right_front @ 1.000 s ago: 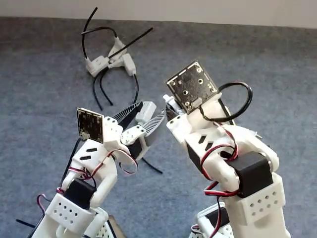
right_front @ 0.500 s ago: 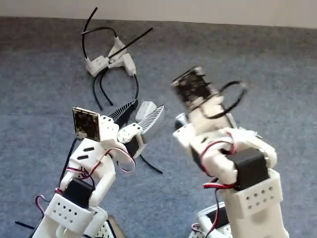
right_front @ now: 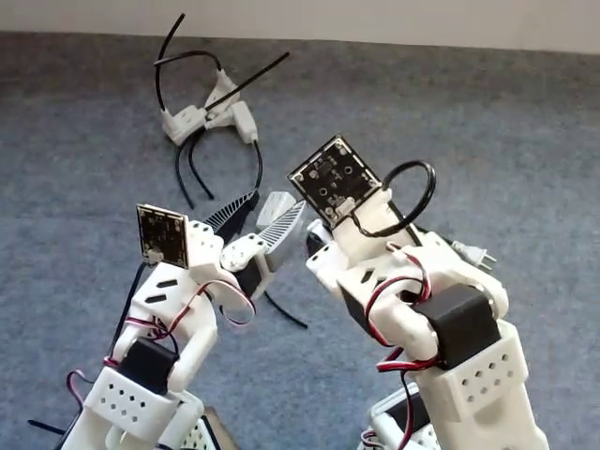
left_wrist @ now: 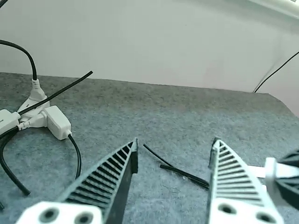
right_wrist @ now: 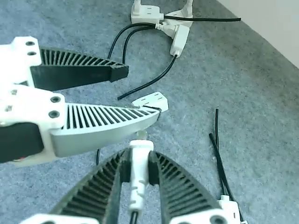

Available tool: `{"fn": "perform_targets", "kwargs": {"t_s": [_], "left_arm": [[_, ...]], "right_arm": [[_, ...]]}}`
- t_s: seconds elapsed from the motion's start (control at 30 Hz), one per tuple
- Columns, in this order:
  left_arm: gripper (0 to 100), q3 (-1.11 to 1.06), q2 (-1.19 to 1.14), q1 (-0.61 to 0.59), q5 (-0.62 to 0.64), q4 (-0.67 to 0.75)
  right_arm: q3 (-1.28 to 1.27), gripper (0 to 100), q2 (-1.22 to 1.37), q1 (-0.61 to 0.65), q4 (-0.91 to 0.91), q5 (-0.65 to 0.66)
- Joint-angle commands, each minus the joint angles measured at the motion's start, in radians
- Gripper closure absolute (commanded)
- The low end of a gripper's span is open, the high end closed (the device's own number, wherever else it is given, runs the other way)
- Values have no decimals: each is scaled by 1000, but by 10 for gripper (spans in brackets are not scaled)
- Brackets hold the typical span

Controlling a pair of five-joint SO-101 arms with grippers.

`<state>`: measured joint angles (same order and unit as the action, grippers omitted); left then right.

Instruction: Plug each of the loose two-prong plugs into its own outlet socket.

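Gaping wide at left hand (left_wrist: 174, 142); pinching white plug (right_wrist: 138, 177) in right hand (right_wrist: 139, 159), tip hard to make out, cable (right_wrist: 134, 217) cut off at lower edge.

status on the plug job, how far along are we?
Done: the white plug-and-socket cluster at the far end looks joined, though I cannot tell how many pairs. In hand: right gripper shut on a white plug; left gripper open, empty. Left: a loose two-prong plug lies on the carpet beside the right arm.

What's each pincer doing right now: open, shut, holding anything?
Left pincer: open, empty.
Right pincer: closed on a white plug.
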<state>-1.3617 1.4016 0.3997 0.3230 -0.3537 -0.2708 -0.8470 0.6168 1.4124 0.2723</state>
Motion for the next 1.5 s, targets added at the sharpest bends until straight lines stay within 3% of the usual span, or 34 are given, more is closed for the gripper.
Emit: {"fn": "perform_targets", "kwargs": {"t_s": [0.0,0.53,0.8,1.13,1.47], "left_arm": [[737,10,-4,27,-3,12],[736,10,-1,21,-3,12],[736,10,1,21,-5,12],[736,10,2,21,-5,12],[736,8,-2,27,-5,12]], "right_arm": [[96,991,10,24,-33,26],[50,991,110,-216,58,91],[51,991,113,-219,53,87],[-31,991,206,67,48,87],[200,991,228,94,91,87]]}}
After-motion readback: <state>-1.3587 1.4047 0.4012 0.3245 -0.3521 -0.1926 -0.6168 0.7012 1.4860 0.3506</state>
